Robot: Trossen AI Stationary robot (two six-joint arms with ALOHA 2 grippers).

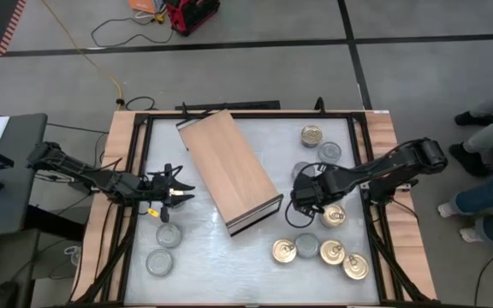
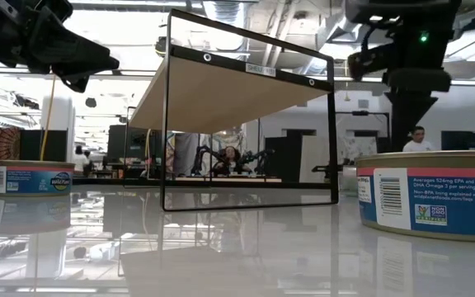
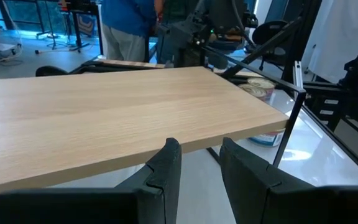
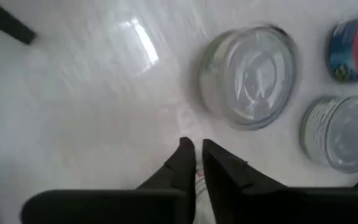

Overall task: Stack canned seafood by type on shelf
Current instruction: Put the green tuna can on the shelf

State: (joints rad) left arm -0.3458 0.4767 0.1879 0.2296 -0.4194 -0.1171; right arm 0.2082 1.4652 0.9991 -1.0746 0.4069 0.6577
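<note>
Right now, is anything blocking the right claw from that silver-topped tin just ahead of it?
Nothing visible does. The right gripper hangs over bare white tabletop, fingers nearly together and empty, and the short round silver-topped tin sits just ahead with open surface between.

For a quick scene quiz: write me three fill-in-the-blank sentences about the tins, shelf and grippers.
1. The right gripper hangs over the table with its fingers nearly together, holding ____.
2. The shelf lies ____ the two arms.
3. The two tins nearest the left gripper have ____ tops, not gold.

Missing words: nothing; between; silver-grey
</note>
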